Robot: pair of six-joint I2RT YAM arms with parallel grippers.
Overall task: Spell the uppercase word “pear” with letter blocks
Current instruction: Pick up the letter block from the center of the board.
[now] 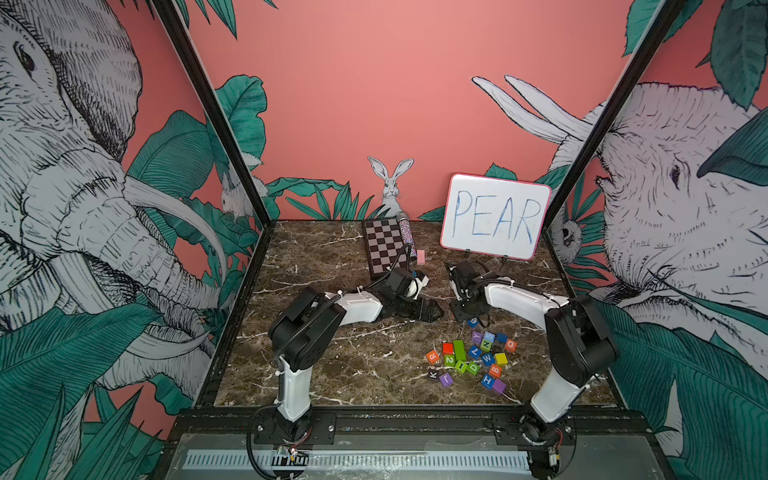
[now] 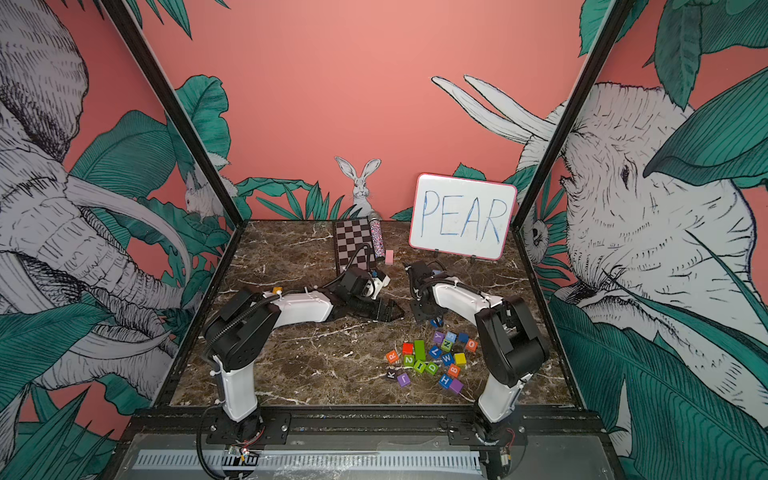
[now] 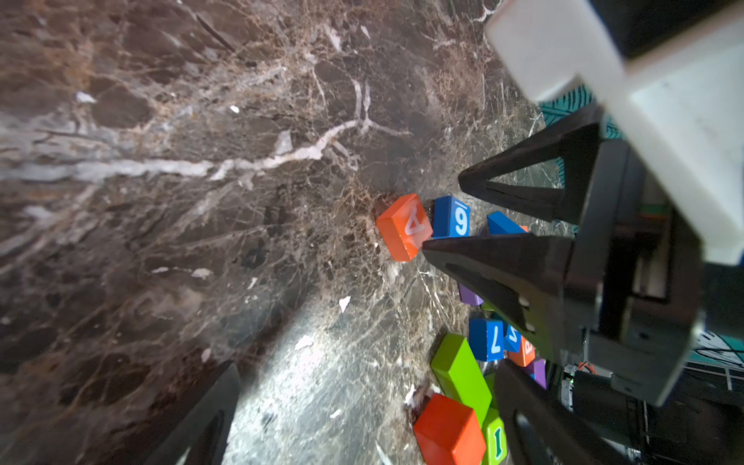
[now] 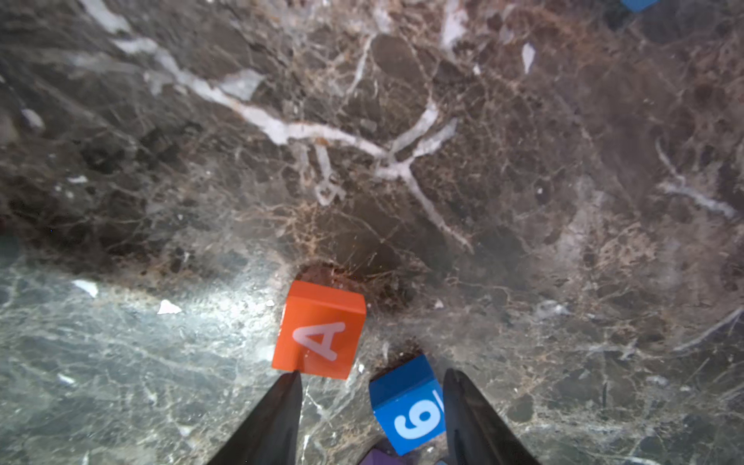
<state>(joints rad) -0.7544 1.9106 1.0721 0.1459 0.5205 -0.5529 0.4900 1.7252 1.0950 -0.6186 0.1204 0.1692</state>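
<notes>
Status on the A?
Right gripper open, empty. Left gripper open, empty. Orange A block on table, ungripped. Blue 9 block between right jaws, in the way.

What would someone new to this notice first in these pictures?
The whiteboard reading PEAR in blue, propped at the back right of the table, stands out first. Next comes the bright jumble of cubes near the front right. The orange A block lies just past the right gripper, whose jaws stand open.

Pink walls (image 1: 374, 83) painted with elephants (image 1: 62, 187), a rabbit (image 1: 390, 185) and leaves (image 1: 243, 108) surround a brown marble tabletop (image 1: 332, 361).
</notes>
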